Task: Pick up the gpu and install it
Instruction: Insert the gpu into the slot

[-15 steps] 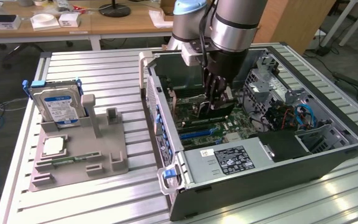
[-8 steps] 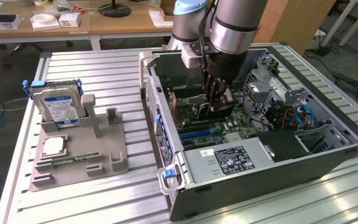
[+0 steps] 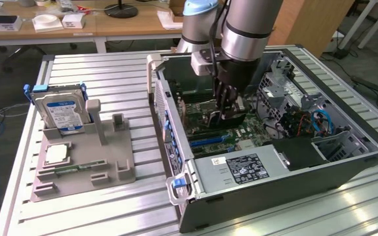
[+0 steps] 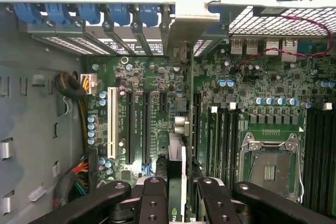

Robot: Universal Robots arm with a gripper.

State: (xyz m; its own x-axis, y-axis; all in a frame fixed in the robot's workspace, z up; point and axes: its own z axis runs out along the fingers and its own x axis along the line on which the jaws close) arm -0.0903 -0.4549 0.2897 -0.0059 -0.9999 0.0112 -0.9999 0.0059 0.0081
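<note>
GPU is pinched edge-on in the pincer, held inside the open case above the motherboard; installation is judged in hand, calling for precise alignment with a slot.

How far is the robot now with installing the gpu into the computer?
Done: the gpu is off the grey holder and held edge-on by the gripper inside the open computer case, above the motherboard. In hand: lining the card up with the black expansion slots. Left: seating it; the card looks above the board, not yet pressed into a slot.
</note>
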